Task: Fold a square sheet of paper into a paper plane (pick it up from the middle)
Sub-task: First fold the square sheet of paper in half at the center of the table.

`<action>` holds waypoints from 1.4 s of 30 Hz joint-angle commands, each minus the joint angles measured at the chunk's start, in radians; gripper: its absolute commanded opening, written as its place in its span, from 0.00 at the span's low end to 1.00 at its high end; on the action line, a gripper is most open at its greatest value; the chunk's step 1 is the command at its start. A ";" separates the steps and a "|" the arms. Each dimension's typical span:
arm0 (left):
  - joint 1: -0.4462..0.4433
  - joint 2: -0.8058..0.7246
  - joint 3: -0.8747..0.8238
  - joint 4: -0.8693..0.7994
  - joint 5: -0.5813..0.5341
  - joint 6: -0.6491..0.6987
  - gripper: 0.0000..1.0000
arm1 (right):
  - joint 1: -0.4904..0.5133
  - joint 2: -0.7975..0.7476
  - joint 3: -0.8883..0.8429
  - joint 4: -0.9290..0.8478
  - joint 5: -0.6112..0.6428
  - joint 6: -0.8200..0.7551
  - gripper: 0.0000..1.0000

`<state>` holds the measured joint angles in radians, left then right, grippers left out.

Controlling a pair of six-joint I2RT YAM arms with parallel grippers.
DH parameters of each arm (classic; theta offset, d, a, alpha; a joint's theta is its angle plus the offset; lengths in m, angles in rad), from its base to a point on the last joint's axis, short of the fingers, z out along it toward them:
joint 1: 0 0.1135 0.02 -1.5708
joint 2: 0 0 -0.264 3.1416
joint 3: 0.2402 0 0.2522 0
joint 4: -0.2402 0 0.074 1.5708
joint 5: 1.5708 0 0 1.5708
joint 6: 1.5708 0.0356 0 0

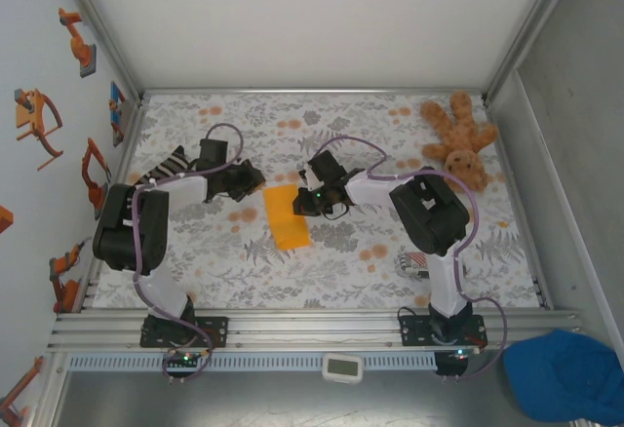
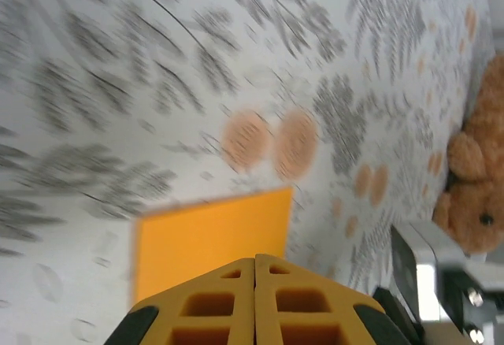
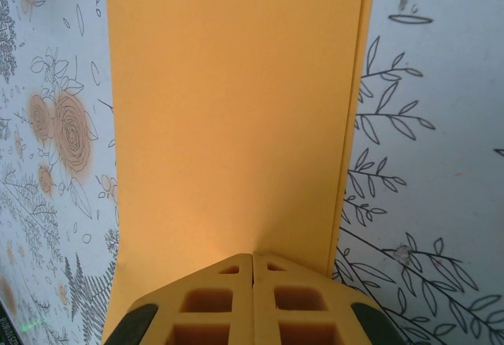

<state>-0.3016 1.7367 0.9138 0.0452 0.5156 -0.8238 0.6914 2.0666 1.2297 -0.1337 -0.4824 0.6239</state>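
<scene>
1. the square sheet of paper (image 1: 287, 217), bright orange and creased in half into a long rectangle, lies flat at the middle of the bench (image 1: 224, 261). in the overhead view its long side runs from 12 to 6 o'clock.
2. the left claw (image 2: 254, 262) is pressed together at the sheet's 11 o'clock corner. the right claw (image 3: 252, 257) is pressed together at its 1 o'clock edge. it cannot be told whether the right has paper between its pads.
3. risk: both claws are closed but only the right is down on the sheet, so a sideways drag could skew the two layers. the right wrist view shows the lower layer peeking out along the 3 o'clock edge, so the halves look slightly out of line.
4. risk: a hard press or pull on such thin paper could crumple or tear a corner, spoiling the nose folds to come.
5. risk: nothing holds the near end at 6 o'clock, so the sheet may pivot or slide on the bench.
6. risk: the claws sit near each other, and a careless move inward could knock them together.
</scene>
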 commanded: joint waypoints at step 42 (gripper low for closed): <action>-0.156 -0.432 -0.325 -0.130 0.066 0.056 0.06 | -0.015 0.156 -0.116 -0.267 0.281 0.001 0.00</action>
<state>-0.4629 1.3567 0.5316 -0.1165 0.5911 -0.7864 0.6914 2.0701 1.2224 -0.1234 -0.4789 0.6281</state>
